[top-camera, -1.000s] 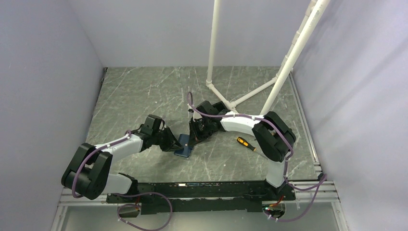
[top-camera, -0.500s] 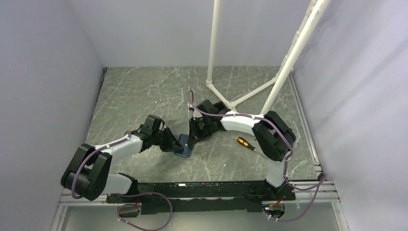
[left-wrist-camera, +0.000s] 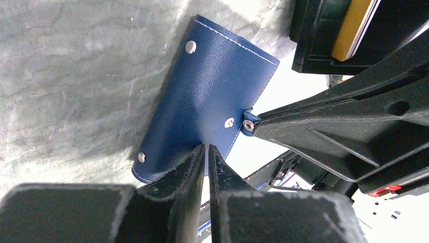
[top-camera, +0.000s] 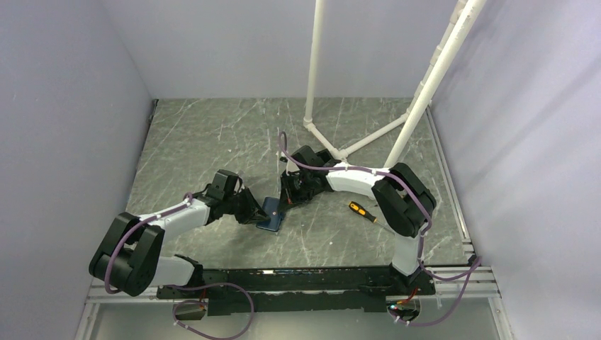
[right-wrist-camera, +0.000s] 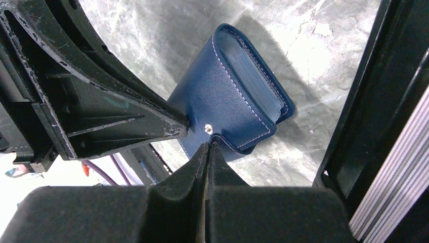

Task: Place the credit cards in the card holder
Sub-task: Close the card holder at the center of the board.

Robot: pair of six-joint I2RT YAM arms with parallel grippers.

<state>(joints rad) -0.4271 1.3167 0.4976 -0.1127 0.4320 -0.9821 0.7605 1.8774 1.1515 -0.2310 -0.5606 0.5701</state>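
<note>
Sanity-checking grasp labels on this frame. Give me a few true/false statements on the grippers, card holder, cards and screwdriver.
1. The left gripper and right gripper both pinch the card holder. True.
2. The screwdriver lies on the robot's left side. False: it lies by the right arm.
3. An orange-gold card sticks out of the card holder. False: it sits in a black container apart from it.
4. The card holder has metal snaps. True.

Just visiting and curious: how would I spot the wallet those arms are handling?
Find the middle of the grey marbled table, where both arms meet. There is a small dark-blue stitched leather card holder with silver snaps, unlike the orange-handled screwdriver nearby.
</note>
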